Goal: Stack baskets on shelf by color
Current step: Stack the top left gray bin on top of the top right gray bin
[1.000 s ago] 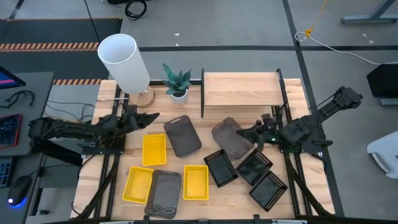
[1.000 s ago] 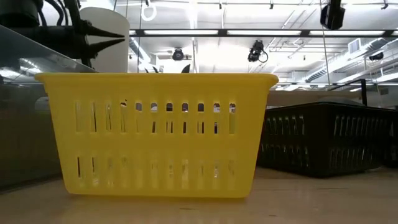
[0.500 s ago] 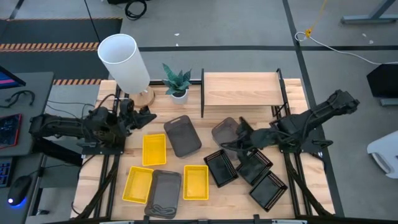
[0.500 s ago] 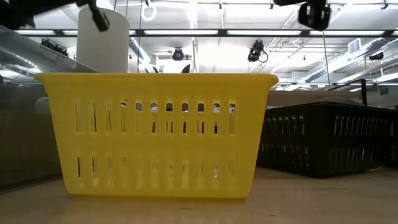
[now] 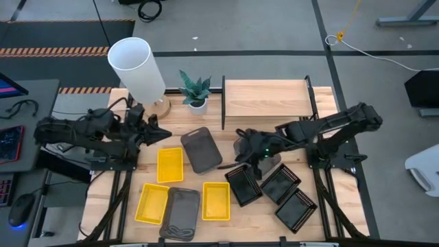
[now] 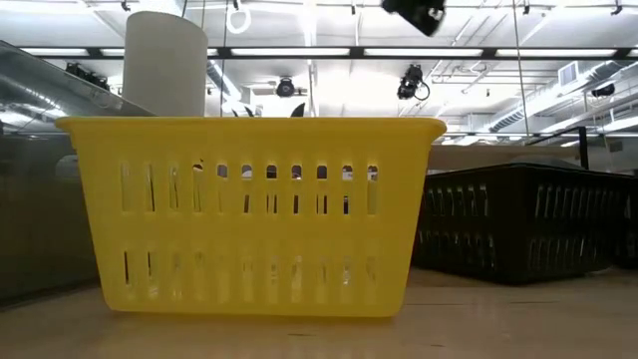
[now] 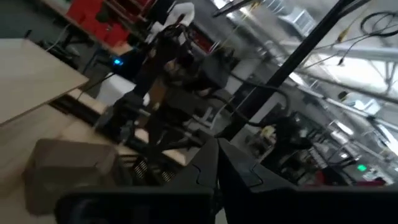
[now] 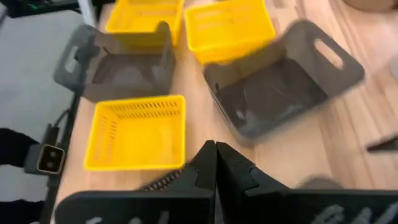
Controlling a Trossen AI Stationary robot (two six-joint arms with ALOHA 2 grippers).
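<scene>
Looks like a robotics lab or workshop: grey concrete floor (image 5: 274, 27) with hazard-striped tape (image 5: 41, 51), loose cables (image 5: 147, 8), a desk with keyboard (image 5: 5, 189) and mouse (image 5: 22, 204). Low view shows an open ceiling with strip lights (image 6: 299, 52) and ducting; background gear too blurry to identify

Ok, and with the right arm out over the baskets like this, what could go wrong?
The right gripper hangs with fingers shut over a grey basket; coming down like that, it may shove it into the black basket alongside rather than grasp it. The potted plant stands right beside the shelf frame, so a carried basket could clip it.
</scene>
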